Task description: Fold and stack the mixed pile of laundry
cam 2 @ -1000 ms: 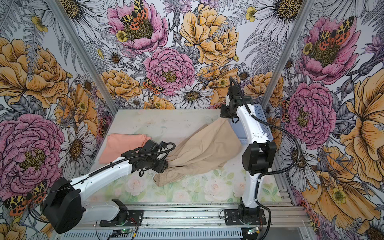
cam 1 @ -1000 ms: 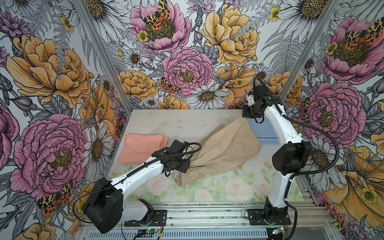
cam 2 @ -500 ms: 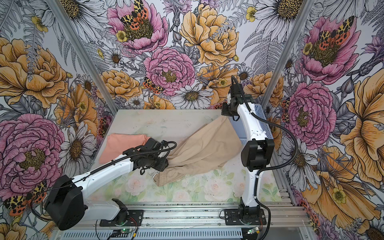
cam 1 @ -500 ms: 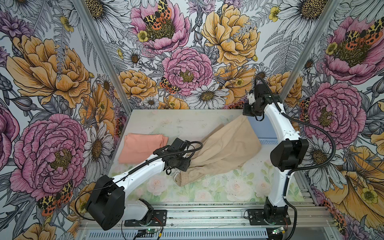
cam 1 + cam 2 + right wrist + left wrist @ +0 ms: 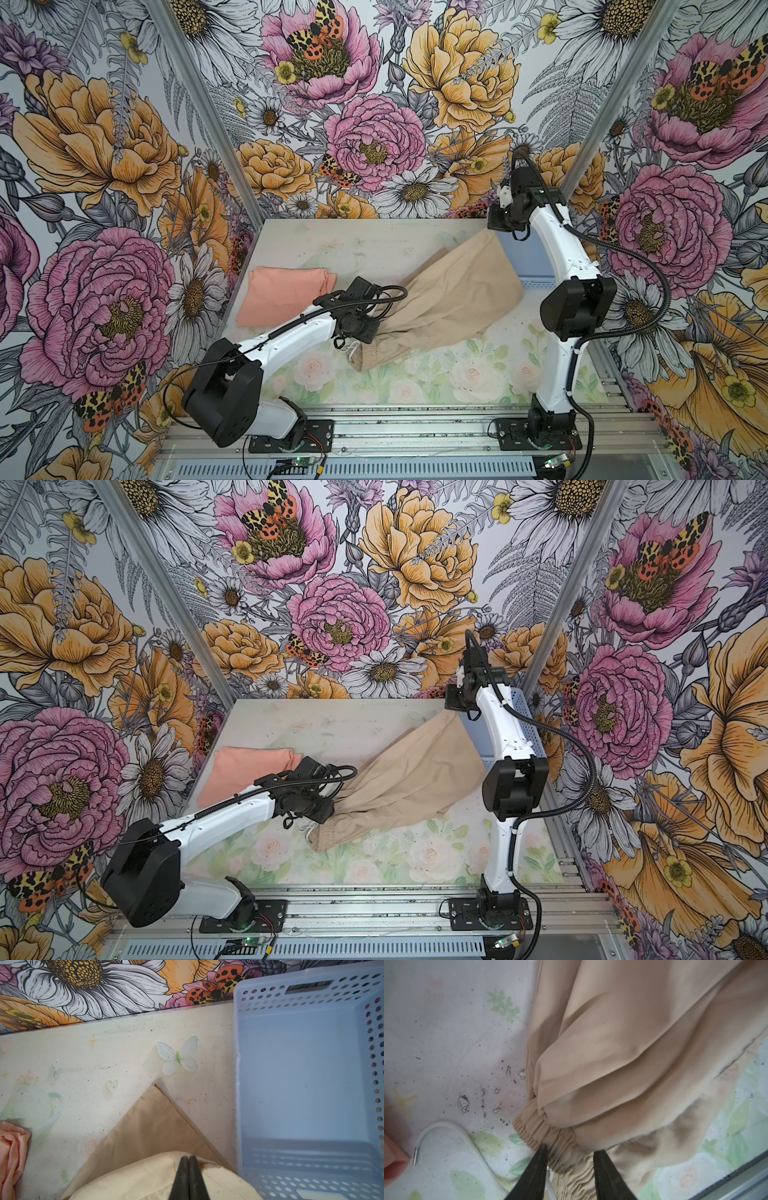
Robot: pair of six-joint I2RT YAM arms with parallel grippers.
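The beige garment (image 5: 453,286) (image 5: 399,779) stretches slantwise across the table. My right gripper (image 5: 188,1157) (image 5: 496,230) is shut on its far corner and holds it raised beside the basket. My left gripper (image 5: 571,1148) (image 5: 365,336) is at the near end, its fingers still apart on either side of the gathered elastic waistband (image 5: 542,1130). The white drawstring (image 5: 446,1126) lies loose on the table next to it. The salmon T-shirt (image 5: 282,295) (image 5: 245,771) lies folded flat at the left, apart from both grippers; its graphic is hidden.
A light blue perforated basket (image 5: 236,1084) (image 5: 519,704) stands at the back right, against the wall and behind my right arm, with nothing in it. The floral table (image 5: 436,374) ends at a metal rail in front. Flowered walls close in three sides.
My left gripper's fingers have narrowed round the beige garment's waistband. The right arm has shifted slightly on the level with the garment's corner still in its grip.
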